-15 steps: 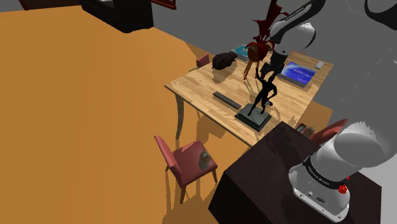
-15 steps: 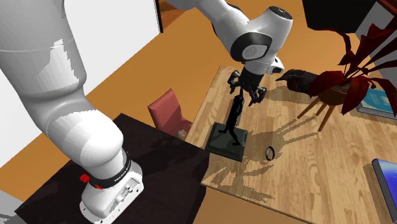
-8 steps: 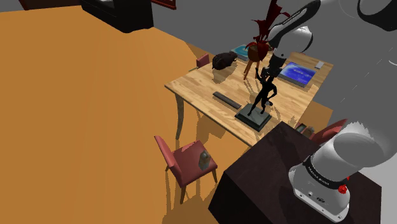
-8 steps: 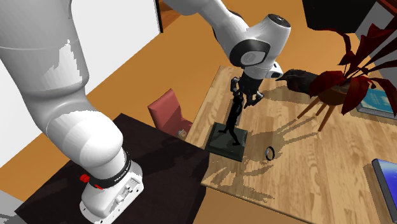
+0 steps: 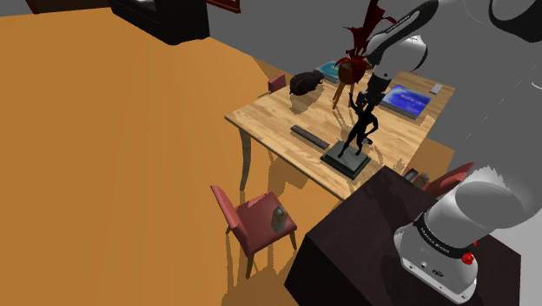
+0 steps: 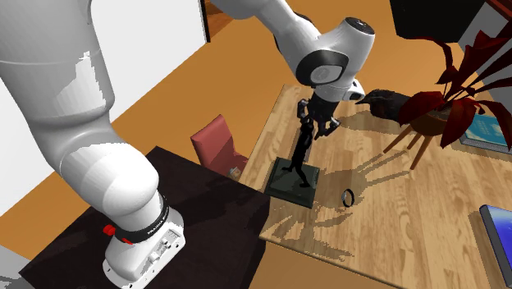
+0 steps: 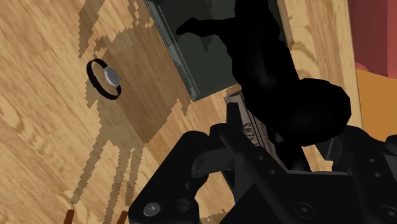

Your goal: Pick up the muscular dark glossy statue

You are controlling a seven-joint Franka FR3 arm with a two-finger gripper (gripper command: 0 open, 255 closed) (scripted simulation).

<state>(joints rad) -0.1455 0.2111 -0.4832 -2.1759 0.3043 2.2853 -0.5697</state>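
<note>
Working across the shoulder view from its left, you have a red chair (image 5: 252,219) beside the wooden table (image 5: 269,117), a flat dark bar (image 5: 309,136) on the tabletop, then the statue (image 5: 358,130). A red-leaved plant (image 5: 363,39) stands behind the statue, and a second red chair (image 5: 447,180) is near the stand.

The statue, a glossy black figure, stands upright on its grey-green base (image 7: 191,51) near the table edge closest to the stand. Your gripper (image 6: 314,125) sits at the top of the figure. In the wrist view one ribbed finger pad (image 7: 249,130) presses against the black body, so I judge the fingers to be pinching the statue's upper part. The far finger is lost against the black.

Reach and grasp look done. The base lies flat on the wood, so the lift is not yet made, and raising it straight up is what remains.

By count you have one statue, one plant, one dark bar, three red chairs and one wristwatch (image 7: 105,78), which lies on the table just beside the base
</note>
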